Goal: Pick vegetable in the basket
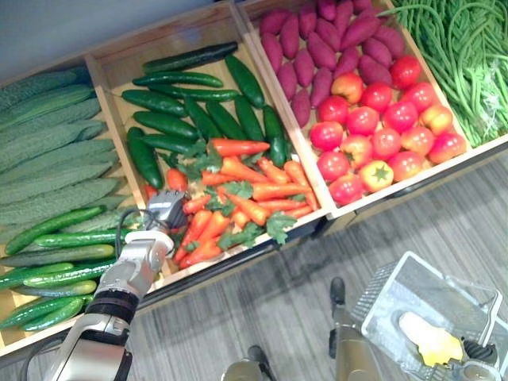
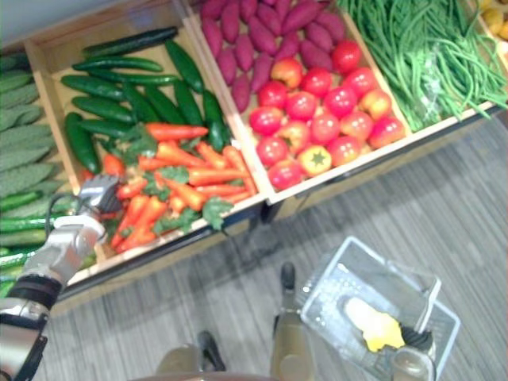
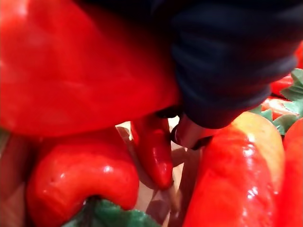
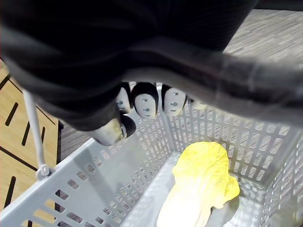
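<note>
Nearest the robot, the right hand [image 4: 144, 101] has its fingers curled round the grey handle bar [image 4: 227, 75] of a white perforated plastic basket [image 1: 381, 294], which hangs low over the floor. A pale yellow leafy cabbage [image 4: 203, 184] already lies at the bottom. Further out, the left hand [image 1: 165, 208] is the one at the produce. It reaches down at the near left edge of the heap of orange carrots with green leafy tops [image 1: 246, 194], in the front part of a pale wooden crate [image 1: 313, 171]. The closest carrots lie just to its right, touching or almost touching it, with their long axes slanting away from the robot and to the right. In the left wrist view carrots press in close on every side, and I cannot tell whether the fingers have closed on one. The basket is well apart from this hand, down to the right. Beyond the carrots lie dark green smooth cucumbers [image 1: 182, 123], then red and yellow-red round tomatoes [image 1: 373, 127] and purple sweet potatoes [image 1: 317, 48] in the next crate.
</note>
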You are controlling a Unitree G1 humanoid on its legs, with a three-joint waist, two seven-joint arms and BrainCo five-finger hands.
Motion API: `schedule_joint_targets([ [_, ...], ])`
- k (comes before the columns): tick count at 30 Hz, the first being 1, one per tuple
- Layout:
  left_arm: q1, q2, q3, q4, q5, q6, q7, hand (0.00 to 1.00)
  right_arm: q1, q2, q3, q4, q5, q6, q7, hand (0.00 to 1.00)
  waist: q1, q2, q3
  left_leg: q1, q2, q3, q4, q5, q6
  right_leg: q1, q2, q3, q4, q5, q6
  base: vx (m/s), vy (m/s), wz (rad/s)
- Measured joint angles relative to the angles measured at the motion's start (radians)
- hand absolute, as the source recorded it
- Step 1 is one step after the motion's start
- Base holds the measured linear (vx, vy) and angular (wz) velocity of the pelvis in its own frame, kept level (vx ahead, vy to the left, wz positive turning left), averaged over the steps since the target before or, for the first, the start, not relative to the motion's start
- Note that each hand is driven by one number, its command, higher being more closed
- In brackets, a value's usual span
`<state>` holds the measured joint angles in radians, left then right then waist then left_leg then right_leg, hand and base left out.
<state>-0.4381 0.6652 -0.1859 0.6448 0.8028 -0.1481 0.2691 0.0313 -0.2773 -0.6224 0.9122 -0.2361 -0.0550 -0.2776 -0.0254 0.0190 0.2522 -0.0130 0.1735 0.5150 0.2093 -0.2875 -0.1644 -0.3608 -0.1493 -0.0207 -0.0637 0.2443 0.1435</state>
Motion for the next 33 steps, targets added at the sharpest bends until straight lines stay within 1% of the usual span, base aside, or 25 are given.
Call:
schedule_joint_targets([
  [4, 0.000, -0.024, 0.000, -0.003, 0.007, 0.006, -0.001, 1.00, 0.004, 0.000, 0.000, 0.000, 0.000, 0.000, 0.000, 1.00, 0.000, -0.001, 0.001, 0.018, 0.004, -0.001, 0.004, 0.000, 0.000, 0.023, 0.002, -0.001, 0.002, -0.001, -0.002, -0.04, -0.063, 0.01],
  [7, 0.008, -0.025, 0.005, -0.102, 0.010, 0.006, -0.005, 1.00, 0.011, 0.001, -0.001, 0.000, -0.001, 0.001, 0.000, 1.00, 0.004, -0.001, 0.001, 0.026, 0.009, -0.011, 0.003, 0.000, 0.000, 0.040, 0.001, -0.015, 0.002, -0.003, -0.004, -0.04, -0.050, 0.14],
  [9, 0.036, -0.025, 0.035, -0.223, 0.036, 0.006, -0.006, 1.00, 0.014, 0.009, -0.001, 0.000, -0.001, 0.002, 0.000, 1.00, 0.003, -0.001, 0.001, 0.031, 0.012, -0.031, 0.003, 0.000, 0.000, 0.060, -0.002, -0.034, -0.004, -0.003, -0.004, -0.03, -0.051, 0.23],
  [10, 0.062, -0.025, 0.052, -0.320, 0.045, 0.005, -0.006, 1.00, 0.020, 0.018, -0.001, -0.001, -0.002, 0.002, 0.000, 1.00, 0.005, 0.001, 0.000, 0.040, 0.016, -0.038, 0.003, 0.001, 0.000, 0.078, -0.002, -0.047, -0.006, -0.005, -0.006, -0.02, -0.047, 0.19],
  [13, 0.121, -0.022, 0.096, -0.481, 0.047, 0.004, -0.008, 1.00, 0.030, 0.031, -0.008, -0.001, -0.003, 0.004, 0.000, 1.00, 0.010, 0.003, -0.002, 0.053, 0.014, -0.063, 0.002, 0.002, 0.001, 0.110, -0.011, -0.070, -0.013, -0.006, -0.008, -0.03, -0.040, 0.23],
  [15, 0.158, -0.016, 0.126, -0.542, 0.053, 0.003, -0.008, 1.00, 0.034, 0.044, -0.038, -0.001, -0.005, 0.007, 0.000, 1.00, 0.014, 0.005, -0.005, 0.056, 0.013, -0.073, 0.001, 0.002, 0.002, 0.126, -0.015, -0.084, -0.021, -0.006, -0.008, -0.04, -0.031, 0.20],
  [16, 0.176, -0.011, 0.139, -0.565, 0.071, 0.003, -0.008, 1.00, 0.040, 0.048, -0.044, -0.001, -0.009, 0.008, 0.000, 1.00, 0.024, 0.005, -0.010, 0.056, 0.013, -0.076, 0.001, 0.002, 0.001, 0.129, -0.015, -0.085, -0.024, -0.006, -0.007, -0.04, -0.054, 0.18],
  [18, 0.218, -0.009, 0.172, -0.613, 0.084, 0.005, -0.008, 1.00, 0.052, 0.050, -0.045, -0.001, -0.039, 0.013, 0.002, 1.00, 0.031, 0.010, -0.018, 0.059, 0.013, -0.089, -0.001, 0.007, 0.001, 0.143, -0.016, -0.096, -0.031, -0.006, -0.007, -0.02, -0.055, 0.14],
  [20, 0.285, -0.004, 0.202, -0.702, 0.085, 0.005, -0.010, 1.00, 0.057, 0.050, -0.045, -0.001, -0.042, 0.022, 0.004, 1.00, 0.034, 0.011, -0.047, 0.073, 0.012, -0.092, -0.022, 0.020, 0.000, 0.159, -0.016, -0.105, -0.040, -0.005, -0.008, 0.00, -0.054, 0.11],
  [23, 0.332, -0.004, 0.204, -0.792, 0.085, -0.004, -0.010, 1.00, 0.061, 0.051, -0.045, -0.001, -0.053, 0.022, 0.005, 1.00, 0.038, 0.014, -0.077, 0.095, 0.009, -0.092, -0.037, 0.029, -0.002, 0.175, -0.015, -0.107, -0.041, -0.005, -0.008, 0.00, -0.042, 0.01],
  [26, 0.374, -0.008, 0.196, -0.875, 0.076, -0.028, -0.019, 1.00, 0.069, 0.051, -0.045, -0.001, -0.074, 0.022, 0.010, 1.00, 0.037, 0.015, -0.102, 0.105, 0.006, -0.090, -0.041, 0.029, -0.002, 0.179, -0.015, -0.103, -0.041, -0.005, -0.008, -0.02, -0.034, -0.04],
  [27, 0.392, -0.012, 0.184, -0.909, 0.062, -0.048, -0.036, 1.00, 0.077, 0.051, -0.045, -0.001, -0.079, 0.022, 0.018, 1.00, 0.034, 0.014, -0.120, 0.109, 0.005, -0.089, -0.044, 0.029, -0.001, 0.181, -0.015, -0.102, -0.041, -0.005, -0.008, -0.02, -0.032, -0.05],
  [28, 0.399, -0.019, 0.168, -0.932, 0.049, -0.061, -0.043, 1.00, 0.081, 0.050, -0.046, -0.001, -0.079, 0.023, 0.025, 1.00, 0.033, 0.014, -0.123, 0.123, 0.003, -0.087, -0.049, 0.029, -0.001, 0.190, -0.015, -0.098, -0.041, -0.005, -0.008, -0.03, -0.029, -0.11],
  [30, 0.400, -0.039, 0.085, -0.974, -0.043, -0.098, -0.074, 1.00, 0.091, 0.048, -0.043, -0.006, -0.080, 0.023, 0.043, 1.00, 0.028, 0.010, -0.142, 0.144, -0.004, -0.069, -0.053, 0.028, -0.001, 0.196, -0.015, -0.078, -0.041, -0.006, -0.008, -0.05, -0.028, -0.20],
  [31, 0.398, -0.039, 0.060, -0.982, -0.057, -0.107, -0.081, 1.00, 0.094, 0.048, -0.040, -0.013, -0.080, 0.023, 0.045, 1.00, 0.026, 0.009, -0.145, 0.150, -0.006, -0.062, -0.056, 0.028, -0.001, 0.197, -0.015, -0.074, -0.041, -0.006, -0.008, -0.06, -0.027, -0.29],
  [32, 0.389, -0.040, 0.004, -0.989, -0.098, -0.132, -0.089, 1.00, 0.102, 0.047, -0.030, -0.040, -0.081, 0.023, 0.048, 1.00, 0.020, 0.009, -0.145, 0.167, -0.011, -0.050, -0.068, 0.024, 0.000, 0.196, -0.013, -0.061, -0.042, -0.006, -0.008, -0.05, -0.024, -0.27],
  [33, 0.382, -0.040, -0.027, -0.989, -0.115, -0.138, -0.094, 1.00, 0.107, 0.046, -0.018, -0.058, -0.081, 0.024, 0.048, 1.00, 0.015, 0.008, -0.145, 0.173, -0.013, -0.039, -0.069, 0.022, 0.001, 0.195, -0.012, -0.052, -0.042, -0.007, -0.012, -0.09, -0.041, -0.42],
])
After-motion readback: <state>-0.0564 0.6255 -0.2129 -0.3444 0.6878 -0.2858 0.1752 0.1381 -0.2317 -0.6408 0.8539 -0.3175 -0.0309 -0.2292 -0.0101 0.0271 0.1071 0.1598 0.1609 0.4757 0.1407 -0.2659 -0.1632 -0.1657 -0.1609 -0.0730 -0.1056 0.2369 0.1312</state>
